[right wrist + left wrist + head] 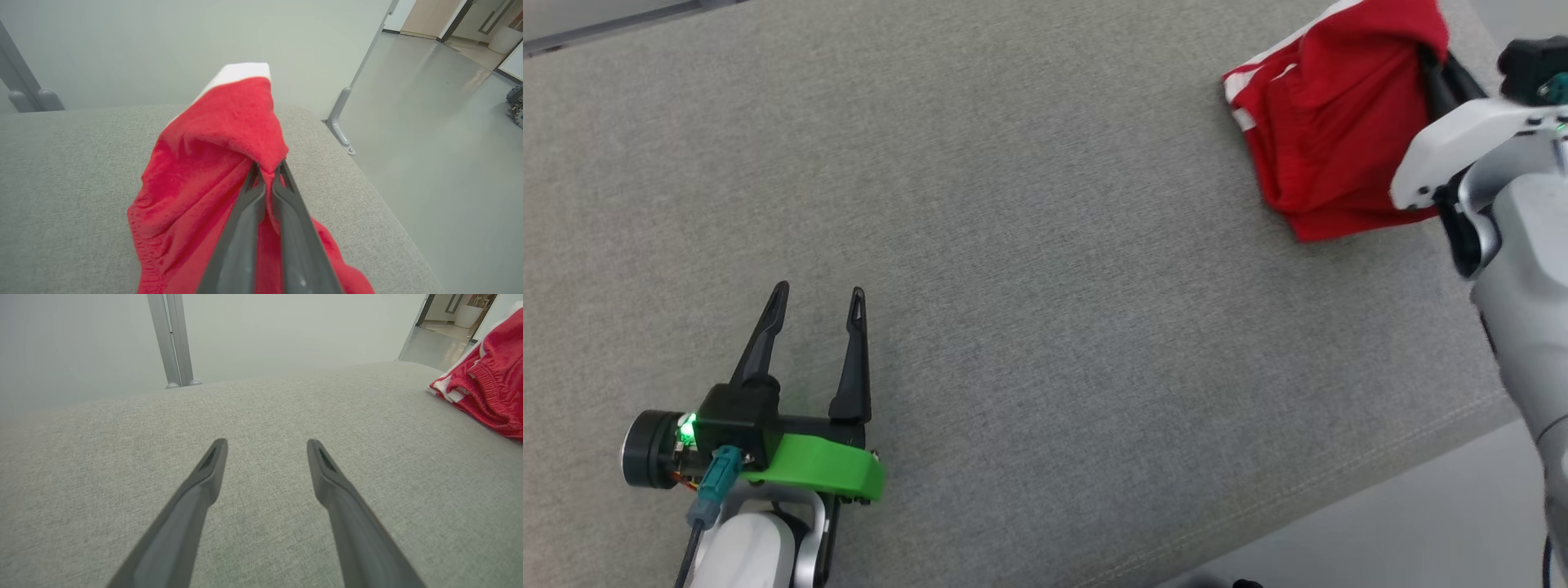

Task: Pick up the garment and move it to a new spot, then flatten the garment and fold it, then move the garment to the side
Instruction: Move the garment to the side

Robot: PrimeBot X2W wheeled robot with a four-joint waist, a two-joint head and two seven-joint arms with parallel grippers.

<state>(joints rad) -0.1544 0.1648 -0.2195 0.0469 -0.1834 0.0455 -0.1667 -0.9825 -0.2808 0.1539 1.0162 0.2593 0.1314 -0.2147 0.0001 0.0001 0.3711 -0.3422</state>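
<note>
The garment [1327, 122] is red with white trim, bunched at the far right of the grey padded table [1029, 245]. My right gripper [267, 173] is shut on a fold of the garment [212, 163], holding its upper part raised off the surface; in the head view its fingers [1441, 77] disappear into the cloth. Over the near left of the table my left gripper [817, 306] stands open with nothing between its fingers, far from the garment. In the left wrist view the left gripper [267, 447] hovers over bare fabric, and the garment [490, 388] lies at the right edge.
The table's right edge [367, 179] drops to a pale floor [441, 143] close beside the garment. A metal post [171, 339] stands behind the table's far edge. A doorway [453, 318] opens at the far right.
</note>
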